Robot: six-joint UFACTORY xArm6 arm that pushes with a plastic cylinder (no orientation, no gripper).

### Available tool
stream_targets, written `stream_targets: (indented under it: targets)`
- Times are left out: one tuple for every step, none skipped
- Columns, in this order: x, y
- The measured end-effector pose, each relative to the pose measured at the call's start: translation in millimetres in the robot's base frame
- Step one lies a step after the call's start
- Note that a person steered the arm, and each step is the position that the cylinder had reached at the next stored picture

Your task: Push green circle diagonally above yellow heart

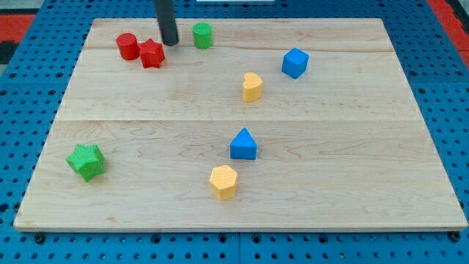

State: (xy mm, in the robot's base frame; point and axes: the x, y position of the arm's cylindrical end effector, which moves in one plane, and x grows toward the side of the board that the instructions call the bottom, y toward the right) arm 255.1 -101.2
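My tip [170, 42] sits near the top of the wooden worktop [146, 205], between the red star [152, 54] and the green circle [203, 35]. I have no jaws. The yellow heart [252, 86] lies lower, toward the view's right.

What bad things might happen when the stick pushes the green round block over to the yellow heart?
1. My tip sits between the red star and the green circle, so it might bump the star.
2. The green circle is near the board's top edge and could slide off.
3. Pushed too far, it might knock the yellow heart or blue cube.
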Motion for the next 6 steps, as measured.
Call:
stream_targets:
  targets:
    - [-4, 26]
    - [-16, 8]
    - [-37, 17]
    - [-18, 37]
    - [-5, -2]
    - [78, 9]
